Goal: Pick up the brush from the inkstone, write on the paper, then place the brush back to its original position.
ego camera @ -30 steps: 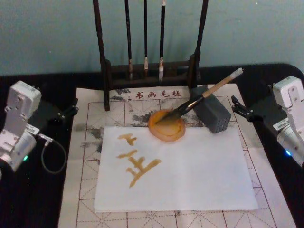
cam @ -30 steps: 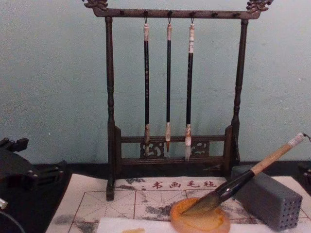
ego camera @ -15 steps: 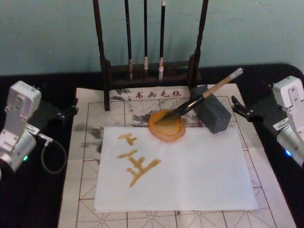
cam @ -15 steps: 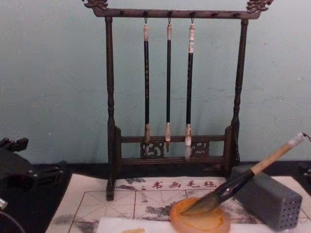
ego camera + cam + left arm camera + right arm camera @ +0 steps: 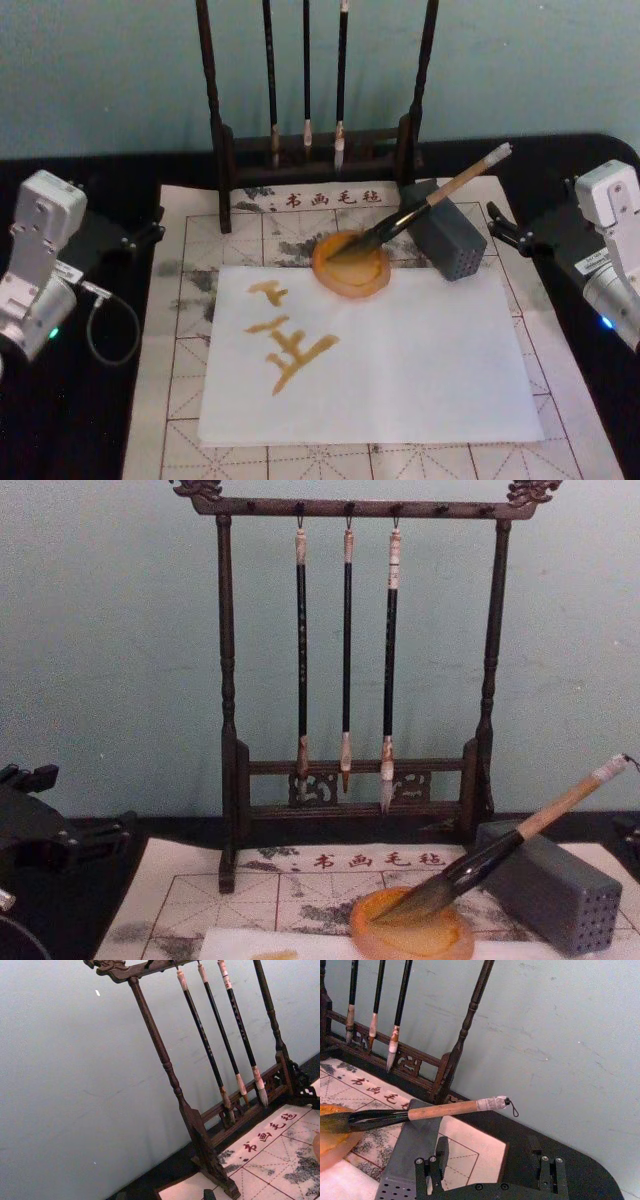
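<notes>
Amber strokes [image 5: 290,352] already lie on the left half of the paper [image 5: 430,360], and the brush [image 5: 420,208] is not in our grasp. Its dark bristles rest in the inkstone [image 5: 350,275], which touches the paper's far edge, and its tan handle leans up across the grey block [image 5: 452,242] just beside the dish.

Our right gripper [image 5: 502,226] sits at the right edge of the worktop [image 5: 60,430], apart from the block. In the right wrist view its fingers [image 5: 427,1166] stand wide apart with nothing between them. Our left gripper [image 5: 148,230] is parked at the far left, well apart from the brush, and it is open.

We judge the writing not yet done, so the task is not yet at its end. What remains calls for our right gripper to write with the brush, grasping the handle with care, since a nudge could roll it off the block. For the strokes still to come, our right gripper will need to reach the bare handle above the block and close there.
</notes>
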You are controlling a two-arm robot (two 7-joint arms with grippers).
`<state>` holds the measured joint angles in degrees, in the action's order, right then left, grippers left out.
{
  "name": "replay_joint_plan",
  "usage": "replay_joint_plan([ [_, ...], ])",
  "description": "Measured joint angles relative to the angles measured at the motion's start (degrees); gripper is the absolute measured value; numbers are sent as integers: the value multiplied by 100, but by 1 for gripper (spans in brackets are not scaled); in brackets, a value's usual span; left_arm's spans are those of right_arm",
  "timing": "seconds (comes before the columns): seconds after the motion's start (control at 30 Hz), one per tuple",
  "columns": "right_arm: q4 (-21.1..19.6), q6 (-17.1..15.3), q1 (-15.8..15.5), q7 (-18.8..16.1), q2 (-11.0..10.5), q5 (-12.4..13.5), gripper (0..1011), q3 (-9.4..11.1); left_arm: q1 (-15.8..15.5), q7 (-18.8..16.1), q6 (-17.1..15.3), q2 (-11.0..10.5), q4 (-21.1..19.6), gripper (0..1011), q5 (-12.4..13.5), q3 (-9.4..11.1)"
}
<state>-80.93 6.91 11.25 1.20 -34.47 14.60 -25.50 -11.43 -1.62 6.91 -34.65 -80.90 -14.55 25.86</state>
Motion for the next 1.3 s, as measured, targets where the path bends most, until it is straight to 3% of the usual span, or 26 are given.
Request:
replay_joint_plan([
  [0.17, -83, -80, -77, -176, 46, 193, 1002, 135, 0, 0, 0, 0, 0, 1001, 0, 0],
  [0.23, -142, -162, -129, -308, 71, 380, 1002, 215, 0, 0, 0, 0, 0, 1001, 0, 0],
  [0.47, -328, -648, -295, -844, 221, 1293, 1002, 579, 0, 0, 0, 0, 0, 1001, 0, 0],
  [0.7, -403, -1257, -402, -1230, 595, 2364, 1003, 1046, 0, 0, 0, 0, 0, 1001, 0, 0],
  [0.93, -401, -1702, -414, -1275, 1018, 3104, 1002, 1408, 0, 0, 0, 0, 0, 1001, 0, 0],
  [1.3, -229, -2193, -226, -1067, 1403, 4068, 1002, 1609, 0, 0, 0, 0, 0, 1001, 0, 0],
])
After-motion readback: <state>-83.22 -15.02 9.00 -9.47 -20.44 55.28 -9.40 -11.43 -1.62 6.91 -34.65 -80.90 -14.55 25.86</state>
